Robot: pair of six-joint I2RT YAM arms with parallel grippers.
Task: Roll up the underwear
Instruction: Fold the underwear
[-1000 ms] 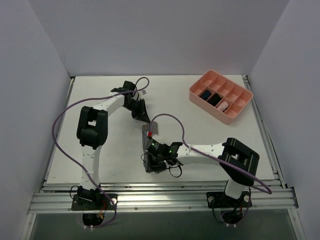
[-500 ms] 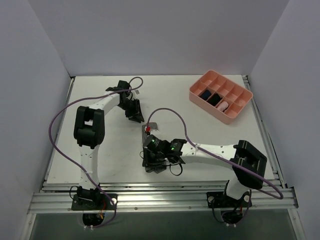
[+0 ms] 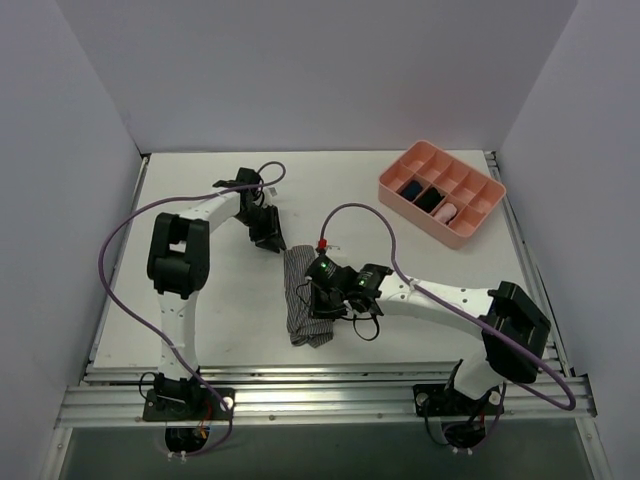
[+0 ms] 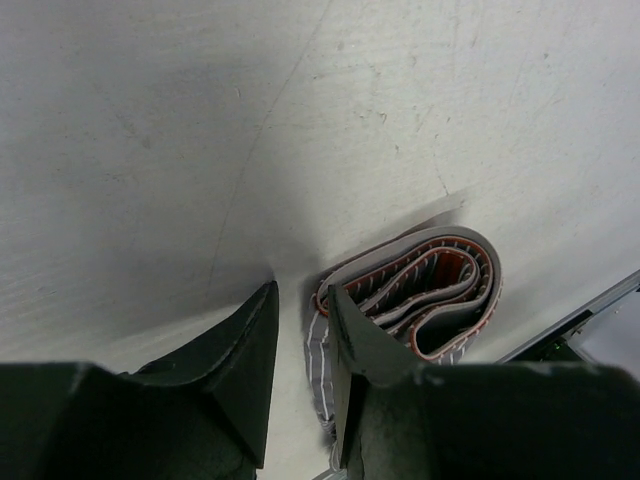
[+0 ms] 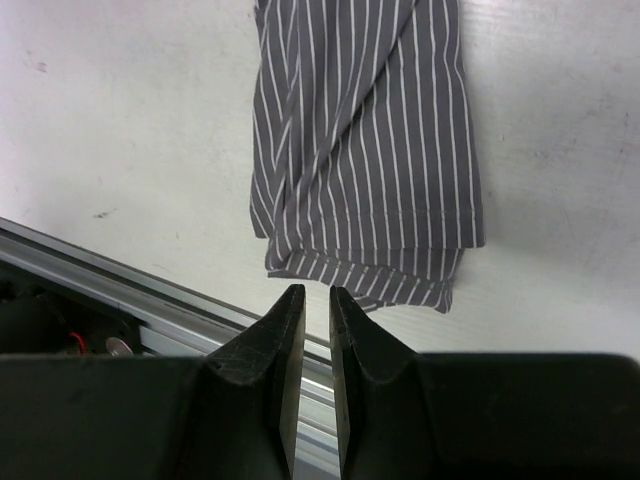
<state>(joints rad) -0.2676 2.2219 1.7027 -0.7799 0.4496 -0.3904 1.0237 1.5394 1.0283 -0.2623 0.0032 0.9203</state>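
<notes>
– Grey striped underwear (image 5: 370, 150): does either arm hold it?
– No. At its looped far end the left gripper (image 4: 300, 300) stands parted and empty, just beside the cloth. The right gripper (image 5: 315, 300) is barely parted, also empty, over the near end.
– Where does it lie?
– Flat on the table (image 3: 200, 300) between them, folded into a long strip. Folding looks done; I judge the rolling itself hardly begun.
</notes>
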